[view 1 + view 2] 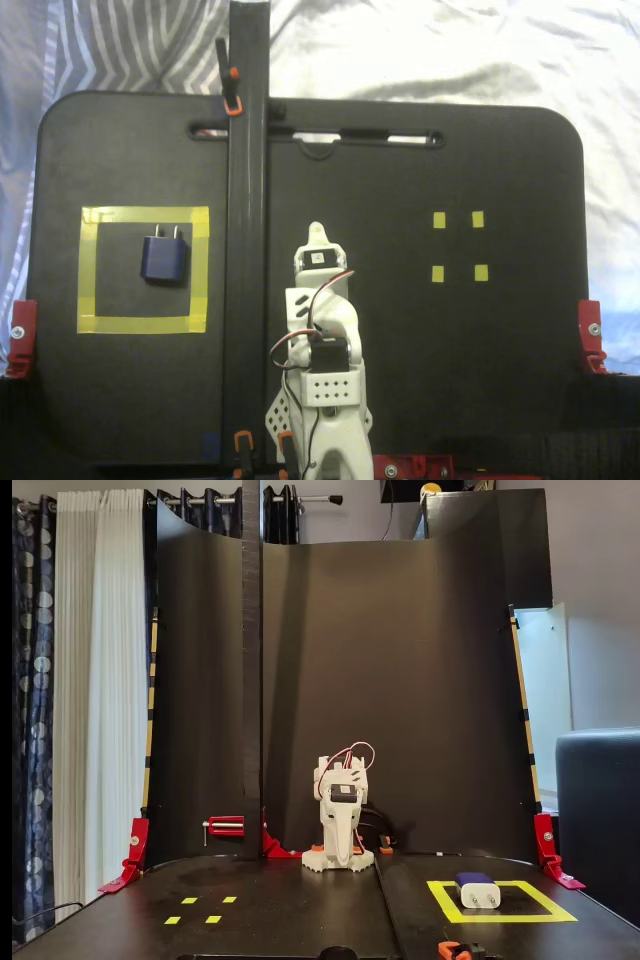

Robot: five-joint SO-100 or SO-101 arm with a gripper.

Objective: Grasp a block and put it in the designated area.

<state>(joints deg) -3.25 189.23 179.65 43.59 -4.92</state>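
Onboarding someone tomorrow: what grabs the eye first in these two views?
The yellow-taped square at the left of the black board in the top-down fixed view, with the dark blue block lying inside it, toward its upper right. Next, the white arm folded up at the board's bottom centre, apart from the block. Four tiny yellow tape squares sit on the right half.
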